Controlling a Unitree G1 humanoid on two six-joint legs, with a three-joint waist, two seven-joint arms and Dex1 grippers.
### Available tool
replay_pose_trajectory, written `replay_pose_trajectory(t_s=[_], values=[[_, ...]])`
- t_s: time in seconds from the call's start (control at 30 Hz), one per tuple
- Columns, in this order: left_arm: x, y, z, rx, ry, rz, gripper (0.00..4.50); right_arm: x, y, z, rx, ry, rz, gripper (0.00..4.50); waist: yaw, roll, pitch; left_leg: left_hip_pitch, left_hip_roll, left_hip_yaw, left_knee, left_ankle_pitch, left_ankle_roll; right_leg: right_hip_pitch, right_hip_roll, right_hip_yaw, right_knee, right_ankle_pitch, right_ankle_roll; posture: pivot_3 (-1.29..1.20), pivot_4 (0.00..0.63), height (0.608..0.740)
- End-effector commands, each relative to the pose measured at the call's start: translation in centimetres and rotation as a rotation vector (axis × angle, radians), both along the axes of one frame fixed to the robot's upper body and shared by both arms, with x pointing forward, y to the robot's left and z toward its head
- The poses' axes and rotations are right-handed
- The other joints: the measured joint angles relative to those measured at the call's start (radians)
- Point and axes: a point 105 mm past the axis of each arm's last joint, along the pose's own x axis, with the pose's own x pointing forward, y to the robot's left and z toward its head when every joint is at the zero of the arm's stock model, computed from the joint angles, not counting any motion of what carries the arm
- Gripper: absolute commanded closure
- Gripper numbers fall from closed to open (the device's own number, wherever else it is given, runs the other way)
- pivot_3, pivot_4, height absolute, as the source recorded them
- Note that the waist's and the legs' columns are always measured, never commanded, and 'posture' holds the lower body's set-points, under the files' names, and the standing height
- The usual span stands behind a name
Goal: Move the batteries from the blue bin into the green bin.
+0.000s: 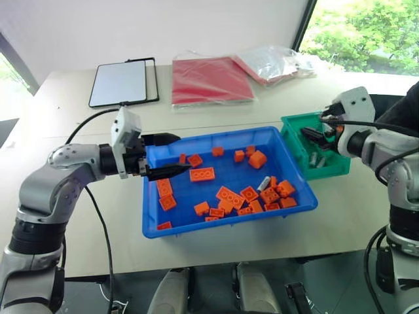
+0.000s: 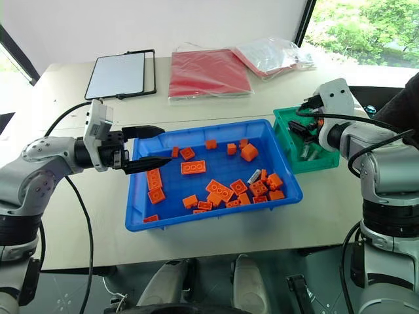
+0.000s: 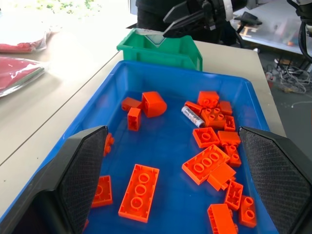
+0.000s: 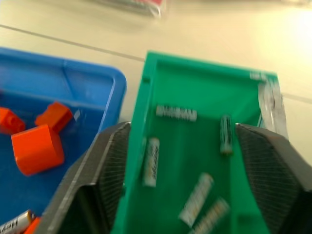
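Hovering my right end effector [image 4: 183, 161] over the small deep green plastic bin [image 1: 294, 133], fingers spread and empty. Several silver-grey cylindrical batteries [image 4: 151, 161] lie loose on its floor beneath me.

One battery [image 1: 264, 183] remains in the large shallow bright-blue plastic tray [image 1: 226, 139], among the orange toy bricks [image 1: 228, 196]. It rests near the tray's right end, just beside a cluster of bricks, touching or nearly touching them. From my right end effector it lies inward and toward my body, across the shared edge of the two bins. Its long axis runs diagonally to the tray's walls.

My left end effector [image 1: 167, 156] is spread at the tray's far left end, well apart from that battery. Judgement: the right arm is nearer and should take it, fingers closing across the short axis.
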Motion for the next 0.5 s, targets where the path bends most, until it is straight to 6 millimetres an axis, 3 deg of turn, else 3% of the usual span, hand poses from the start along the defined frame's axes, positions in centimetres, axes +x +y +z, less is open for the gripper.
replay_pose_trajectory(t_s=[0.03,0.13,0.23,0.5], values=[[0.0,0.2,0.9,0.000,-0.037,-0.005,0.00,-2.3,3.5,4.1,-0.091,-0.197,0.280,1.19,0.002,0.000,0.000,0.000,0.000,0.000,0.000,0.000,0.000,0.000,0.000,0.000,0.000,0.000,0.000,0.00,0.150,0.731],[0.0,0.2,0.9,0.009,-0.036,-0.013,0.00,-4.6,6.1,1.7,-0.206,-0.077,0.588,1.19,0.006,-0.001,0.000,-0.001,0.000,-0.001,0.000,0.000,0.000,0.001,0.000,-0.001,-0.001,0.000,0.000,0.00,0.150,0.731],[0.1,0.0,1.1,0.011,-0.040,-0.020,0.00,-5.4,6.9,-1.2,-0.353,0.051,0.797,1.19,0.003,-0.002,0.001,0.000,0.000,-0.001,0.002,-0.001,0.001,0.003,0.000,-0.002,-0.002,0.000,0.001,0.00,0.150,0.731],[-0.2,0.1,1.5,0.006,-0.052,-0.009,0.00,-1.5,7.3,-5.2,-0.669,0.149,1.008,1.19,-0.005,-0.002,0.002,0.002,0.001,0.001,0.002,-0.001,0.001,0.003,0.001,0.000,-0.002,0.000,0.001,0.00,0.150,0.731]])
